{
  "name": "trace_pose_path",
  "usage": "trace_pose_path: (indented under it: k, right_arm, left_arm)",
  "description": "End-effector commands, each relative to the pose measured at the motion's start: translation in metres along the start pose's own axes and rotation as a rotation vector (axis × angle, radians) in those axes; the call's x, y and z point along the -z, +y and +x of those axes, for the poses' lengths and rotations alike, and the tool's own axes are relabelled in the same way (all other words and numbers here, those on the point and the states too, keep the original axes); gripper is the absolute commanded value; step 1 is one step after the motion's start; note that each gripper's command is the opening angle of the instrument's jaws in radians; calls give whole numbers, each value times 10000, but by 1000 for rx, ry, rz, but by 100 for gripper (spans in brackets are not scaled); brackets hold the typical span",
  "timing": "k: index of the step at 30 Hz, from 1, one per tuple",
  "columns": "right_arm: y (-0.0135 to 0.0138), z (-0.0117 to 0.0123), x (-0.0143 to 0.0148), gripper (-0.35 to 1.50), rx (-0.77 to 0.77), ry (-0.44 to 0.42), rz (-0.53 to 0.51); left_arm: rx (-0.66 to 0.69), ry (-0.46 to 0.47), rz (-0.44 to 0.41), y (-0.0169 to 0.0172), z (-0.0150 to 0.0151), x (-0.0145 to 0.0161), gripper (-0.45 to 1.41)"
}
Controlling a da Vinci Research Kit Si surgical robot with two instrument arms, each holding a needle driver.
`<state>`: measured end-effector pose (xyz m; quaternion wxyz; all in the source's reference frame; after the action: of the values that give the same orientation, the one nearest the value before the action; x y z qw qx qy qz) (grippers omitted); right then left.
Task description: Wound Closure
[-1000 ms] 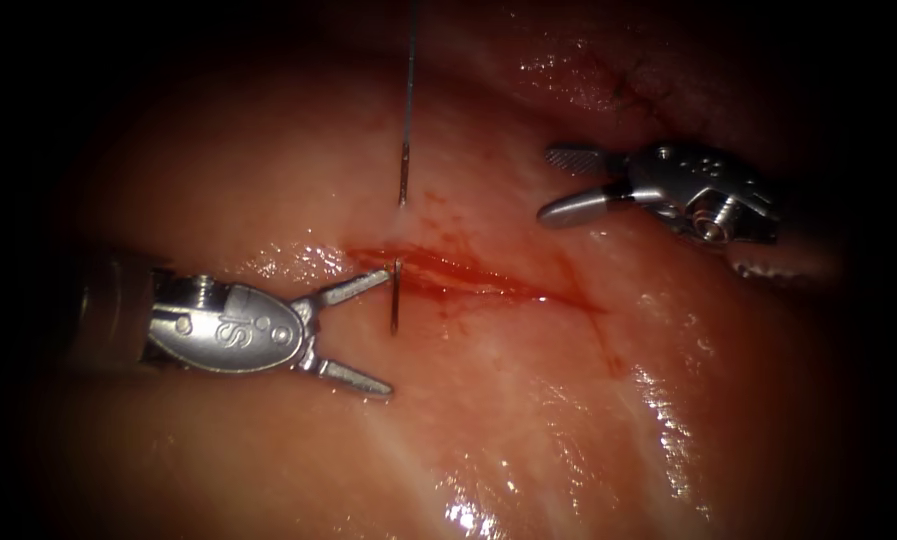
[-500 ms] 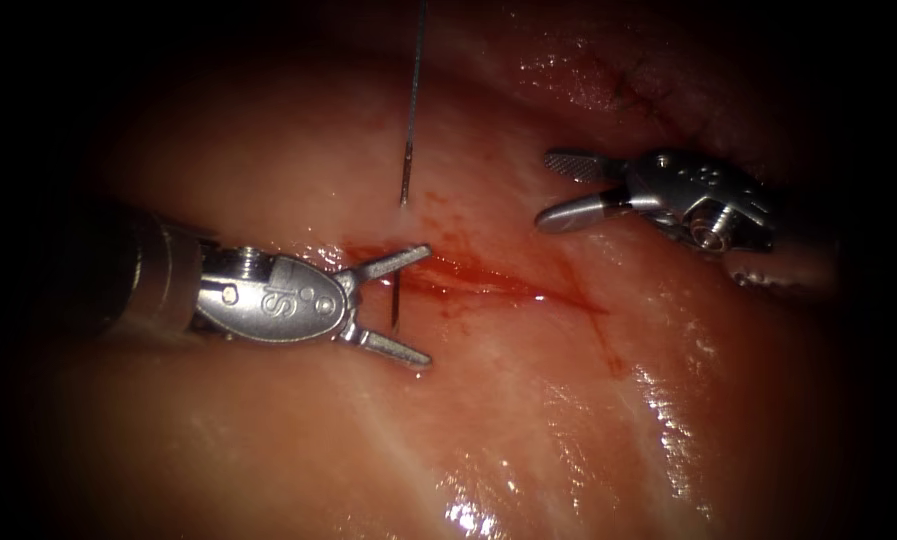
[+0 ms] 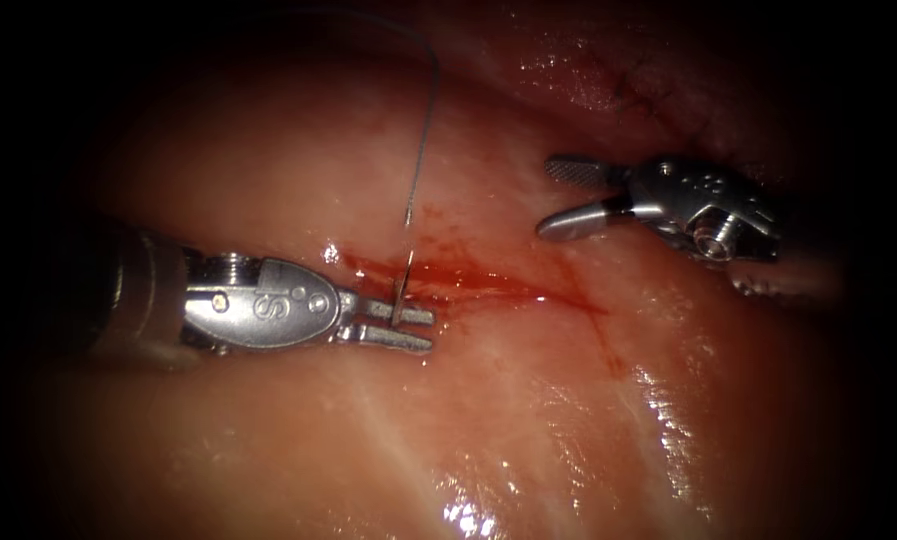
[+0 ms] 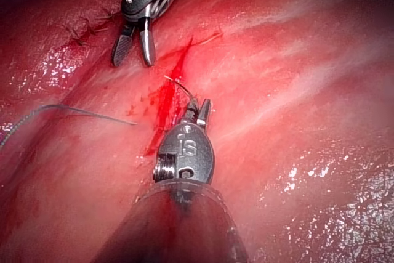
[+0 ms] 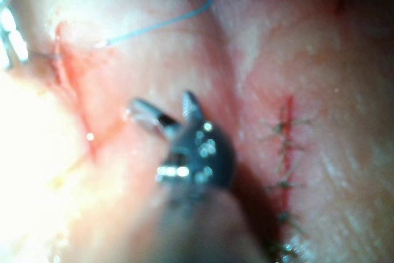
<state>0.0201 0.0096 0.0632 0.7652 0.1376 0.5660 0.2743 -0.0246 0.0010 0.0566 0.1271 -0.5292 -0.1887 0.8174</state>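
The tissue (image 3: 528, 400) is seen as pale pink, streaked with whitish bands. The cut (image 3: 468, 278) is marked by red fluid (image 3: 438, 270). Both grippers are silver metal, the left gripper (image 3: 413, 325) stamped with dark letters. The thread (image 3: 423, 120) appears thin and grey.

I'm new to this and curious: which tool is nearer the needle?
Left. The left tool has its jaws shut on the needle at the cut; the right tool hangs open, off to the right.

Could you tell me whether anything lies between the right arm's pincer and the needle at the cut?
Nothing visible does: bare tissue separates the open, empty right pincer from the needle, which the left pincer grips near its tip at the cut.
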Motion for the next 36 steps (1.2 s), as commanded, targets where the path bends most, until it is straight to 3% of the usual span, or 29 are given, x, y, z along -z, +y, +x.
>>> trace_pose_path:
  k: [1,9,17,26,29,36]
  right_arm:
    - [-2,-5,-8,140,0,1,6]
    - [-7,-5,-8,138,-6,3,17]
    - [-16,-7,-8,133,-43,7,55]
    - [-19,-12,-8,133,-38,9,60]
    - [-24,-11,-6,133,-39,15,66]
    - [-33,-6,-4,133,-49,28,75]
  left_arm:
    - [30,8,-10,5,-2,-5,-45]
    - [169,88,-161,23,34,20,-45]
    - [191,178,-215,31,67,48,-45]
    - [39,222,-112,22,100,68,-45]
    - [-58,256,-4,-4,117,80,-45]
    - [-133,298,133,-60,143,98,-45]
